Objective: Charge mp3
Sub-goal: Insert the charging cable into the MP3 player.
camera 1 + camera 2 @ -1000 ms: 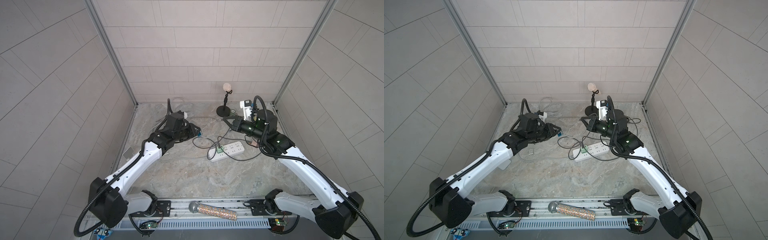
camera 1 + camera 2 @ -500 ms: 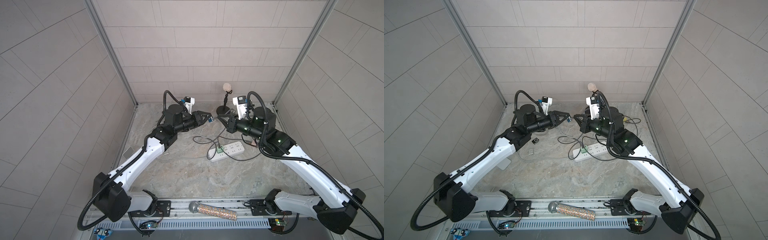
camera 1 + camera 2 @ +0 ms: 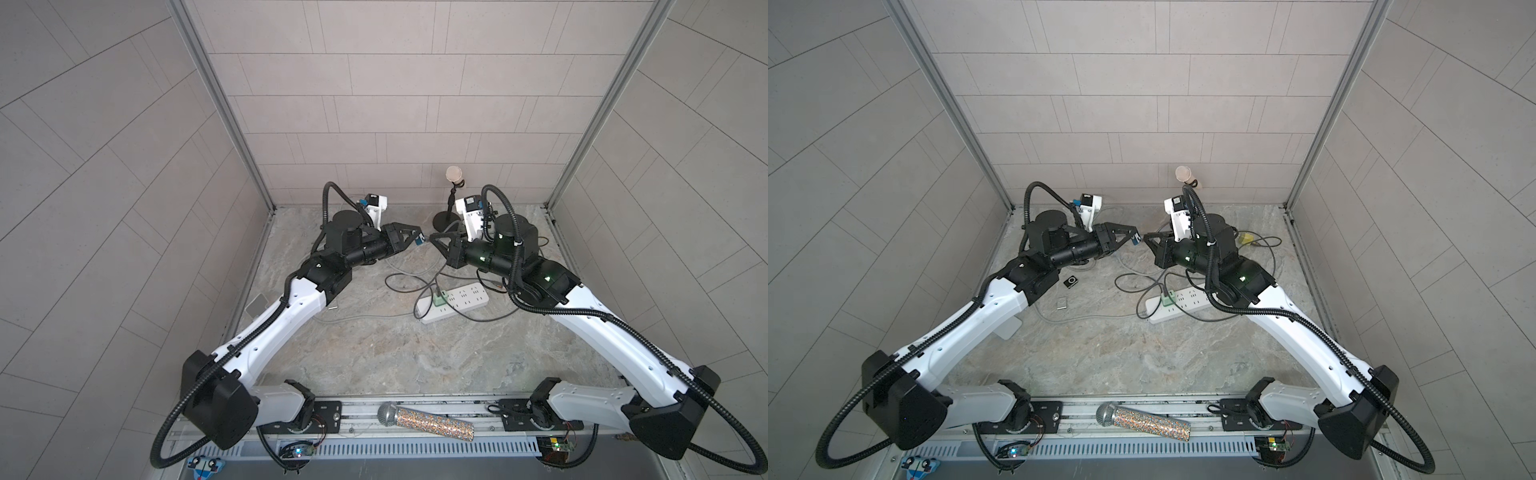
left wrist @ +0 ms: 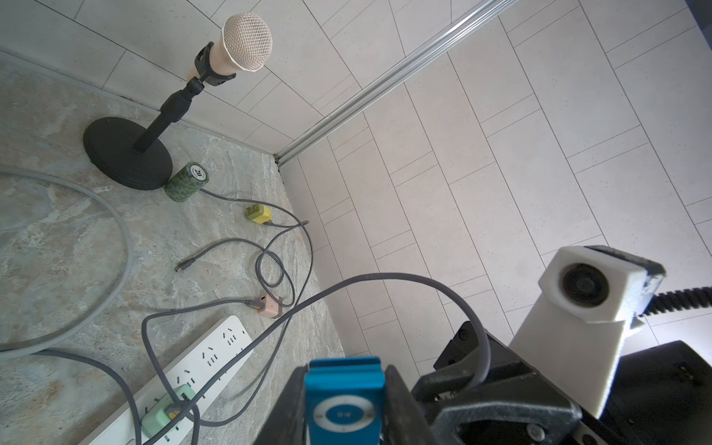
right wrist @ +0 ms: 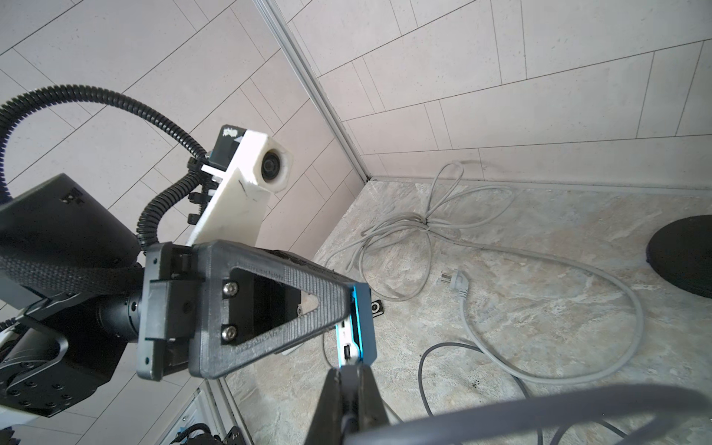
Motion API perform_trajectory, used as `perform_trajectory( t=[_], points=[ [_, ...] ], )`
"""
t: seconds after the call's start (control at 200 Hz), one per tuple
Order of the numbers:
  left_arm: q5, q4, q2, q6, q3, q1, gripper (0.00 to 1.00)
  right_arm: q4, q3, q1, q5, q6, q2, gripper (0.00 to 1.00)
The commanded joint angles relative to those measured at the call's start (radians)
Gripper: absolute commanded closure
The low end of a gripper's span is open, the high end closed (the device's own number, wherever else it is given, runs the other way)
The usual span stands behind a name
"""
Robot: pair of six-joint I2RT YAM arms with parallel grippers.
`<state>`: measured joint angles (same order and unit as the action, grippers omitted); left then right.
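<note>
A small blue mp3 [image 4: 344, 404] with a round control wheel is clamped between the fingers of my left gripper [image 4: 344, 385], held in the air over the back of the table. My right gripper [image 5: 348, 375] faces it, shut on the plug end of a dark grey cable [image 4: 385, 279]. In the right wrist view the plug sits just short of the mp3's [image 5: 362, 323] white edge, close to its port; contact cannot be told. In both top views the left gripper [image 3: 419, 240] [image 3: 1136, 238] and the right gripper [image 3: 432, 238] [image 3: 1146, 237] nearly meet tip to tip.
The cable runs down to a green charger [image 4: 163, 414] plugged into the white power strip [image 3: 455, 301]. A black player [image 3: 1071, 281] lies below the left arm. A microphone on its stand [image 3: 453, 174], a green roll [image 4: 187, 182], loose chargers and a light grey cord [image 5: 539, 269] lie around.
The left arm has risen and both arms have swung toward each other. The left gripper carried the mp3 up and rightward, and the gap between the two tips has closed.
</note>
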<state>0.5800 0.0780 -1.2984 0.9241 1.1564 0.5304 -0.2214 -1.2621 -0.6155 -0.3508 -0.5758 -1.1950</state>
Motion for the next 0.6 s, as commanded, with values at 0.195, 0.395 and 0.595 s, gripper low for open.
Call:
perform_trajectory(
  t=[0.195, 0.395, 0.595],
  points=[
    [0.018, 0.036, 0.025, -0.004, -0.006, 0.002, 1.0, 0.009, -0.017, -0.008, 0.012, 0.016, -0.013, 1.0],
    [0.038, 0.055, 0.021, 0.001, -0.004, 0.002, 1.0, 0.008, -0.011, -0.007, 0.035, 0.018, -0.024, 1.0],
    [0.043, 0.05, 0.023, -0.003, -0.007, 0.003, 1.0, 0.009, -0.007, -0.008, 0.067, 0.042, -0.021, 1.0]
  ],
)
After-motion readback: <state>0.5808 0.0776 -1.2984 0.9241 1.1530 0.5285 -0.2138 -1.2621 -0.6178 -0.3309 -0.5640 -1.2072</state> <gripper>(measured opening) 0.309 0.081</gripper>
